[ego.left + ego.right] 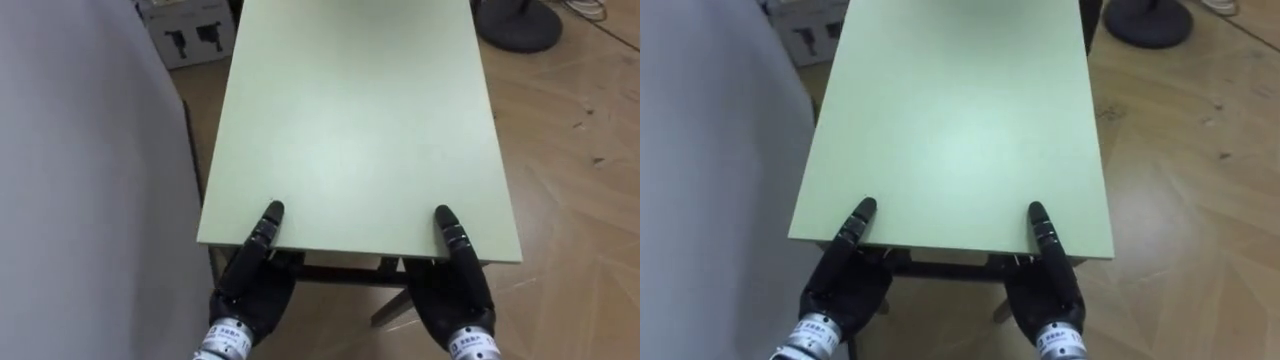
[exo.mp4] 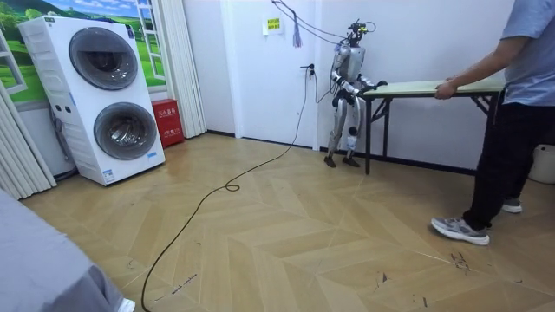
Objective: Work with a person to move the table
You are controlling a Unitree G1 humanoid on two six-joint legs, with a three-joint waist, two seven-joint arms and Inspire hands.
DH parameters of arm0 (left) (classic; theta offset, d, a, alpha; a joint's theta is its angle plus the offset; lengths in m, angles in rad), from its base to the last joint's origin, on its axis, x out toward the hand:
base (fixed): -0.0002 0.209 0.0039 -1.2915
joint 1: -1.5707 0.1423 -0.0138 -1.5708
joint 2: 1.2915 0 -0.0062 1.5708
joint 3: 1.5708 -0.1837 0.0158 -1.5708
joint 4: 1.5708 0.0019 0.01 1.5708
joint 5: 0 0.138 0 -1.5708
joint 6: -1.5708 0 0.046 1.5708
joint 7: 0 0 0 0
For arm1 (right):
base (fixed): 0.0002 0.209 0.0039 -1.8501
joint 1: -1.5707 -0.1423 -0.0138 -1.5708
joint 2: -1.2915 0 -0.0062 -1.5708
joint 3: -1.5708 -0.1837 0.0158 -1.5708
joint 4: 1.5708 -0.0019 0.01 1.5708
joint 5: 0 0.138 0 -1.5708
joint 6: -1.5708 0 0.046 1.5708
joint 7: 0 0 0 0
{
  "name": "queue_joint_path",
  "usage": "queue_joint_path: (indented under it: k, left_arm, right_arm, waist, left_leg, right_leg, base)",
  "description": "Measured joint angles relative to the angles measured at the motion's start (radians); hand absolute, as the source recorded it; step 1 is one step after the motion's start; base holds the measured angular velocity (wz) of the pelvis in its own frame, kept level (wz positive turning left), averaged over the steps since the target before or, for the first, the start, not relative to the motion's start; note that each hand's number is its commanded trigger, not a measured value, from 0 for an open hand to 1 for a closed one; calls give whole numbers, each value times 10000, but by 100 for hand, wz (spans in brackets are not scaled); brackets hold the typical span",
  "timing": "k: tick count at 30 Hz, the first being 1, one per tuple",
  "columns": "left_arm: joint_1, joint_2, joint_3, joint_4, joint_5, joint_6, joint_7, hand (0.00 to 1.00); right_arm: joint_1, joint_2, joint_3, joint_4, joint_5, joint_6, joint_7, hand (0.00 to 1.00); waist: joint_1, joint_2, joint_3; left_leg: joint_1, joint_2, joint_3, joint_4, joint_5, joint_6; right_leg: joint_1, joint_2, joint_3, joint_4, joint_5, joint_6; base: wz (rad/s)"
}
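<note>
Wooden herringbone floor [image 2: 303,234] runs across a room with white walls, where two stacked washing machines [image 2: 104,95] stand at the far left of the room view beside a small red box [image 2: 166,121]. Against the far wall the robot stands upright at the left end of a long, pale green surface [image 2: 416,86] on dark folding legs. A person [image 2: 520,104] stands at the right end, leaning forward, with one hand [image 2: 447,88] on the long edge.

Seen from the robot's head, the surface [image 1: 360,120] stretches away from its near short edge, bare on top. The left hand [image 1: 250,290] sits at the near left corner and the right hand [image 1: 455,295] at the near right corner, both with palms below the edge. From each hand one dark digit lies straight on top of the surface, touching it; the others are hidden beneath the board, so I cannot tell whether either hand is closed on the edge.

Left of the surface rises a grey wall [image 1: 80,180], with a white carton [image 1: 190,35] on the floor at the far left. A dark round base [image 1: 515,25] stands on the floor at the far right.
</note>
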Motion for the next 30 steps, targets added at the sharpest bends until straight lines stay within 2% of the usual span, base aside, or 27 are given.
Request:
queue_joint_path:
  k: [1,2,4,5,6,7,8,9,10,11,12,13,14,17,18,19,20,22,23,24,25,30]
  left_arm:
    - [-23,-3,1,0,10,-1,0,100]
    - [-26,-1,9,0,9,-1,0,100]
    - [10,-2,31,0,-4,-1,2,100]
    - [7,-28,49,-10,-8,-1,-5,100]
    - [11,-45,43,-7,-7,-1,-3,100]
    - [11,-35,40,-7,-7,1,-3,100]
    - [10,-108,95,13,2,12,-3,100]
    - [13,-350,212,77,105,11,10,100]
    - [6,-418,256,83,167,17,47,100]
    - [9,-522,298,90,235,47,65,100]
    - [8,-569,291,88,251,55,62,100]
    - [9,-569,254,90,250,61,59,100]
    - [19,-573,253,92,249,62,59,100]
    - [36,-577,226,164,237,91,14,100]
    - [48,-577,200,198,237,119,15,100]
    - [58,-575,201,210,233,119,17,100]
    - [62,-535,198,209,177,118,18,100]
    - [62,-458,129,216,12,120,20,100]
    - [65,-426,122,241,-36,130,20,100]
    - [76,-465,115,322,-61,183,21,100]
    - [92,-440,118,352,-87,310,21,100]
    - [138,-437,118,352,-109,353,22,100]
  right_arm:
    - [-1,11,37,-3,3,-82,0,100]
    - [-1,25,41,-3,3,-89,0,100]
    - [-41,36,32,0,-113,-82,-3,100]
    - [-94,24,8,-6,-150,-71,-7,100]
    - [-64,106,10,-7,-142,-67,-8,100]
    - [-54,119,11,-7,-123,-64,-8,100]
    - [-82,138,-12,-13,-144,-32,-18,100]
    - [-87,135,-108,-25,-266,6,-34,100]
    - [-90,157,-148,-33,-362,17,-39,100]
    - [-93,140,-216,-61,-448,57,-39,100]
    - [-103,125,-293,-63,-461,112,-38,100]
    - [-103,103,-318,-62,-443,136,-39,100]
    - [-103,102,-316,-62,-428,142,-43,100]
    - [-64,45,-321,-52,-421,154,-92,100]
    - [-45,8,-330,-49,-418,171,-136,100]
    - [-42,-9,-333,-49,-418,221,-157,100]
    - [-53,-37,-337,-52,-413,292,-162,100]
    - [-54,-66,-337,-52,-417,303,-162,100]
    - [-54,-61,-336,-52,-485,305,-162,100]
    - [-27,-116,-354,-45,-524,305,-167,100]
    - [-32,-196,-355,-44,-518,346,-178,100]
    - [-49,-262,-350,-61,-554,359,-199,100]
  waist:
    - [1,4,-1]
    - [42,-2,-4]
    - [104,-23,-14]
    - [2,-43,-5]
    - [-118,-16,-3]
    - [-95,-2,-1]
    - [1,129,15]
    - [-24,211,1]
    - [-88,204,-1]
    - [-236,200,-3]
    - [-231,185,-8]
    - [-174,187,-7]
    - [-133,187,-7]
    - [-165,192,-3]
    - [-218,197,4]
    - [-241,197,3]
    - [-254,201,3]
    - [-351,202,4]
    - [-541,176,-3]
    - [-740,243,-30]
    - [-640,308,-63]
    - [-305,242,-62]
  left_leg:
    - [-8,206,681,-190,61,8]
    - [3,232,795,-300,93,-35]
    - [135,163,806,-657,292,-414]
    - [69,355,1324,-457,112,-784]
    - [-40,1112,2519,861,-785,-549]
    - [-49,1471,2768,1438,-1223,-492]
    - [-149,1756,2685,1909,-1682,-438]
    - [-111,1596,2525,1758,-1812,-31]
    - [-107,1438,2410,1631,-1742,40]
    - [-55,1193,2357,1344,-1574,140]
    - [-36,1050,2352,1199,-1501,185]
    - [-29,971,2373,1186,-1496,193]
    - [-23,951,2392,1176,-1496,194]
    - [-31,851,2231,1326,-1573,245]
    - [16,838,2087,1449,-1646,247]
    - [40,836,1991,1482,-1678,242]
    - [33,821,1854,1487,-1714,221]
    - [40,722,1661,1492,-1731,246]
    - [42,584,1555,1530,-1703,161]
    - [79,507,1382,1605,-1713,38]
    - [161,590,1381,1477,-1676,-54]
    - [335,869,1407,1040,-1484,-163]
  right_leg:
    - [42,-41,-256,-91,28,-12]
    - [36,-53,-335,-163,30,-15]
    - [64,-143,-641,-425,166,-16]
    - [130,-245,-917,-571,260,3]
    - [281,-253,-1324,-494,231,54]
    - [300,-257,-1340,-335,128,80]
    - [285,-251,-1273,232,-121,160]
    - [118,-354,-1194,686,-286,236]
    - [-28,-450,-1080,953,-364,272]
    - [-418,-686,-560,1456,-441,279]
    - [-708,-778,130,1838,-497,282]
    - [-843,-809,535,2153,-526,298]
    - [-856,-841,640,2296,-530,306]
    - [-1385,-1155,806,3755,-473,302]
    - [-1798,-1185,1331,4543,-332,329]
    - [-1973,-1172,1645,4780,-416,392]
    - [-2342,-1096,2068,4743,-612,408]
    - [-2767,-1126,2299,3933,-638,372]
    - [-2878,-1151,2421,3052,-351,350]
    - [-2834,-1092,2525,2814,-40,378]
    - [-2712,-957,2485,2567,5,339]
    - [-2260,-556,2374,1636,412,185]
  base:
    - [63]
    - [40]
    - [23]
    - [52]
    - [53]
    - [34]
    - [14]
    - [20]
    - [39]
    - [35]
    - [27]
    - [7]
    - [4]
    - [22]
    - [22]
    - [24]
    - [25]
    - [41]
    - [68]
    - [56]
    - [24]
    - [-7]
